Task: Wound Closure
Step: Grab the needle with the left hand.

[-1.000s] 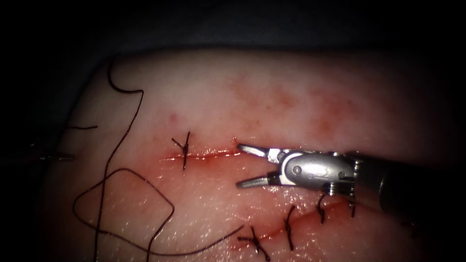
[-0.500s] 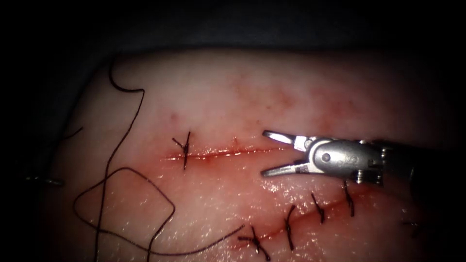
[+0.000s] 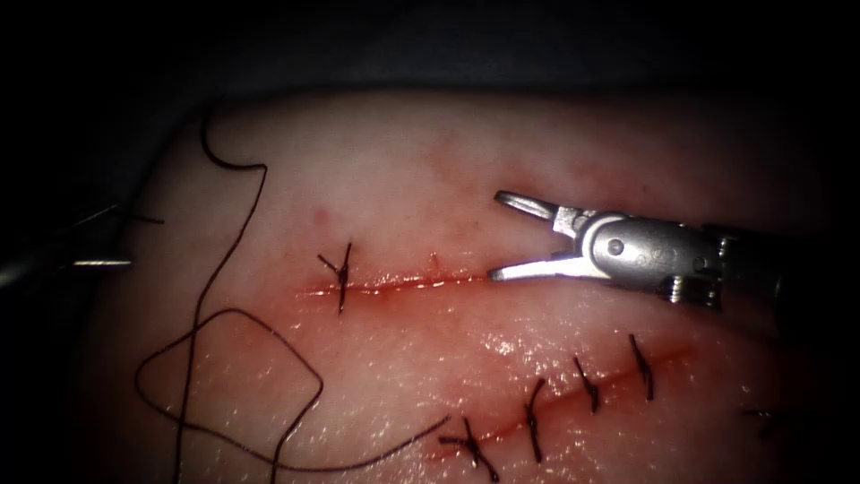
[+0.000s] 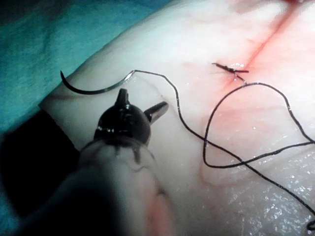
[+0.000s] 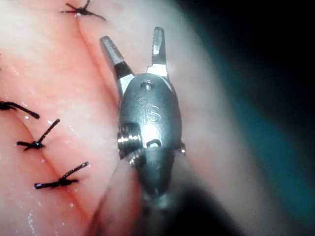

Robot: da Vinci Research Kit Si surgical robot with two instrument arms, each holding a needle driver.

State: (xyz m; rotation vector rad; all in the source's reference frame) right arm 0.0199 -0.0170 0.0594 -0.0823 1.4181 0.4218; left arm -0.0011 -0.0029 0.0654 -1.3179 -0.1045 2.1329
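My right tool hovers with its jaws open and empty over the right end of the upper cut, lower jaw just above the cut line. The right wrist view shows the same open, empty jaws. One stitch crosses that cut near its left end. My left tool sits dimly at the tissue's far left edge. In the left wrist view its jaws stand open and hold nothing. The curved needle lies free on the tissue edge just beyond them, outside the tissue, with the thread trailing from its end.
Dark thread lies in wide loops over the tissue left of the cut. A second cut below carries several stitches, which also appear as stitches in the right wrist view. Red fluid lines both cuts.
The right tool has drawn back to the right and upward from the middle of the upper cut, jaws staying open. The left tool has shifted slightly at the far left edge.
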